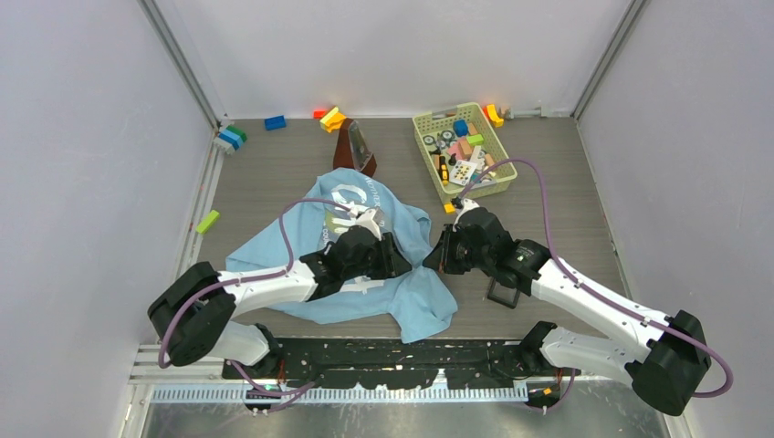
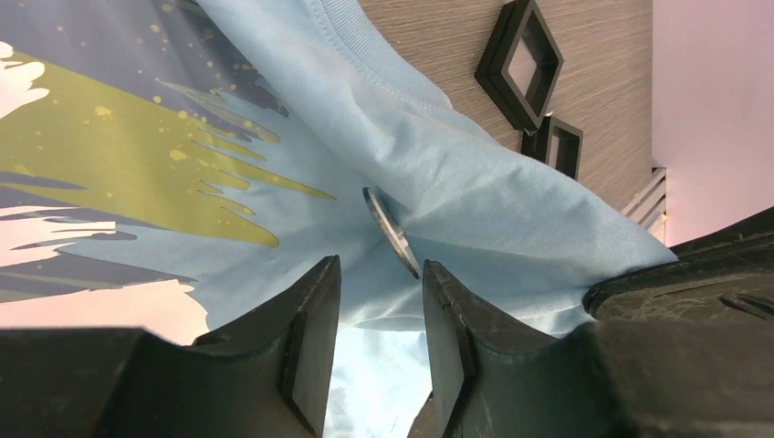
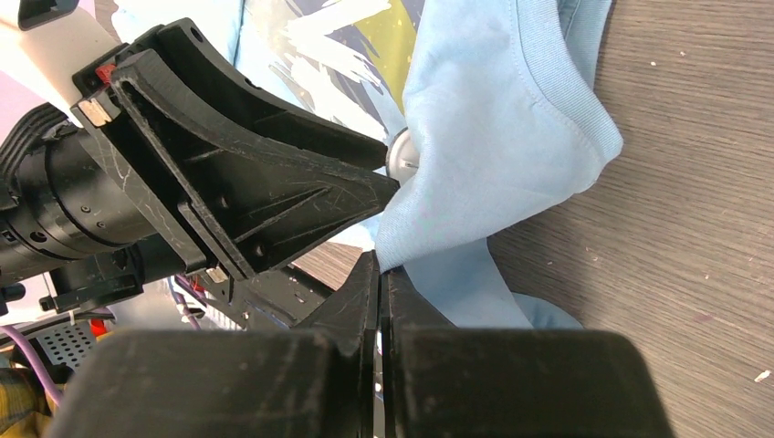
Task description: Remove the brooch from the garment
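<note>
**Parted pincer at the brooch, shut pincer on the cloth**

Left pincer (image 2: 381, 267) parted by a narrow gap and gripping nothing, tips just beside the brooch (image 2: 392, 233). Brooch a small silvery disc, seen edge-on, pinned in a fold of the blue shirt (image 2: 475, 182) below a ribbed hem. Contact between tip and disc impossible to tell.

Right pincer (image 3: 378, 269) closed tight, fingers almost flush, nipping the shirt's edge at the tips, with cloth drawn taut from there toward the brooch. From above, both pincers nose to nose over the shirt's right side, close together.

Shirt crumpled mid-counter, print partly under the left arm. Bare wood of the counter (image 3: 694, 228) to the right of the shirt and behind it. Two black square trays (image 2: 520, 59) just beyond the hem, under the right arm. Green basket (image 1: 461, 151) of toys farther back, a brown object (image 1: 356, 146) at the shirt's far edge, loose blocks (image 1: 274, 122) along the back wall. Side walls well apart from both arms.
</note>
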Controlling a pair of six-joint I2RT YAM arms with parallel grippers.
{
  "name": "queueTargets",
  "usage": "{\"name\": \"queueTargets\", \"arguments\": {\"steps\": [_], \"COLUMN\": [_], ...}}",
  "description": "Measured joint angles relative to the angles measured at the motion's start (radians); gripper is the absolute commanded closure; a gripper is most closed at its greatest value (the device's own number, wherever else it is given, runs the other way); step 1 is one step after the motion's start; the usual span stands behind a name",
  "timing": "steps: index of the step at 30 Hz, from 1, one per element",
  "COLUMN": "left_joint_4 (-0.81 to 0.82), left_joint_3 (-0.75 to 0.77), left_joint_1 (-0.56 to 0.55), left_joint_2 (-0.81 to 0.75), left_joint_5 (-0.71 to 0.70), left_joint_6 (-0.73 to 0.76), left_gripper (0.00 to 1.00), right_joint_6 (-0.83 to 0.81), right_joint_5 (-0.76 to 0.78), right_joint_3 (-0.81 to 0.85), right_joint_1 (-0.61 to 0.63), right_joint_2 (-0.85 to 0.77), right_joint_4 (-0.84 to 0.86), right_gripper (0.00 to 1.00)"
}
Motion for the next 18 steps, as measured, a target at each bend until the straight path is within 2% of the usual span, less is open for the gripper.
{"name": "queueTargets", "arguments": {"steps": [4,9,13,18], "left_joint_4": [-0.02,-0.017,-0.009,0.009], "left_joint_3": [0.0,-0.001,-0.001,0.0], "left_joint_1": [0.0,0.0,0.0,0.0], "left_joint_2": [-0.009,-0.033,-0.024,0.018], "left_joint_5": [-0.019,-0.028,-0.024,-0.006], "left_joint_6": [0.0,-0.001,-0.002,-0.004], "left_gripper": [0.57,0.62,0.7,0.71], "right_joint_6": [0.0,0.003,0.003,0.004], "right_joint_5": [0.0,0.0,-0.001,-0.001], "right_joint_3": [0.0,0.0,0.0,0.0], "right_joint_1": [0.0,0.0,0.0,0.0], "right_joint_2": [0.0,0.0,0.0,0.0], "right_joint_4": [0.0,0.003,0.004,0.004], "right_gripper": [0.99,0.99,1.0,0.99]}}
